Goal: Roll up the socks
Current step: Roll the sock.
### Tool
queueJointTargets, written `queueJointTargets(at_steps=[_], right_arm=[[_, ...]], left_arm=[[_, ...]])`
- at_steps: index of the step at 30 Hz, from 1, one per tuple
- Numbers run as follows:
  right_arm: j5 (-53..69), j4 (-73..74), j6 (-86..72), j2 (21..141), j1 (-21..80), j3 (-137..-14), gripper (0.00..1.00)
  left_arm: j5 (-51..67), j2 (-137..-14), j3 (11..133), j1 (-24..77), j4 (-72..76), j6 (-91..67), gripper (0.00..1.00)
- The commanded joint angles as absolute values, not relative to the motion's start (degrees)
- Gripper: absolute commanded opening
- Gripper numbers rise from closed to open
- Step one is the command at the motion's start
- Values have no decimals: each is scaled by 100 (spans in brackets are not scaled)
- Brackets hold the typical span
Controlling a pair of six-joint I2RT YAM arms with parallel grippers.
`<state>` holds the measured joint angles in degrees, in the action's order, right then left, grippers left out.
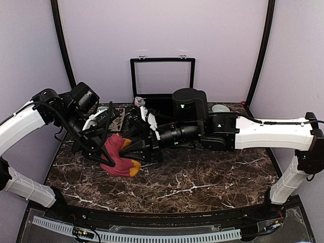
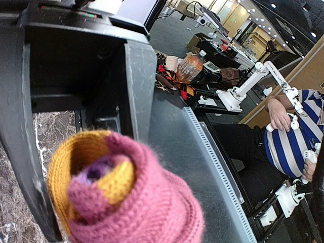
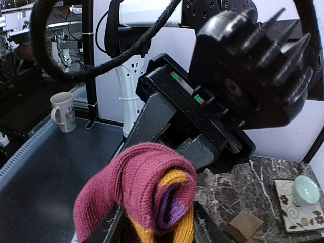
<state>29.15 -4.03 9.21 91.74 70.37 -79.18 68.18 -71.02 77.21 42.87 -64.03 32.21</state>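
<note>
Here, maroon sock roll (image 1: 117,156), in left jaws

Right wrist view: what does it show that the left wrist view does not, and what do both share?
Only the right wrist view shows a white mug and a pale green cup on a flowered plate. Only the left wrist view shows a person in a blue-and-white striped shirt and an orange-brown bottle. Both show the red-maroon knitted sock with orange and purple parts and the marble table.
</note>
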Motion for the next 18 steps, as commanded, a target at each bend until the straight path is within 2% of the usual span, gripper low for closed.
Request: queueJointTargets(at_steps=[1,5,11,15,18], right_arm=[[3338,-921,621,9321,6954,-8105,37],[3352,-854,598,9216,6872,-8052,42],[3017,-331,814,8972,6768,-8110,37],[2773,29,817,8899,6767,-8198,51],[2465,185,818,8636,6760,-8098,54]], left_arm=[[6933,-6975,7672,4280,-6604,3456,0],[6771,-6949,7620,4284,-6630,3537,0],[6747,-6917,7579,4287,-6563,3498,0],[6559,-6917,7587,4285,-6416,3397,0],[6217,-6904,7566,4281,-6208,3227,0]])
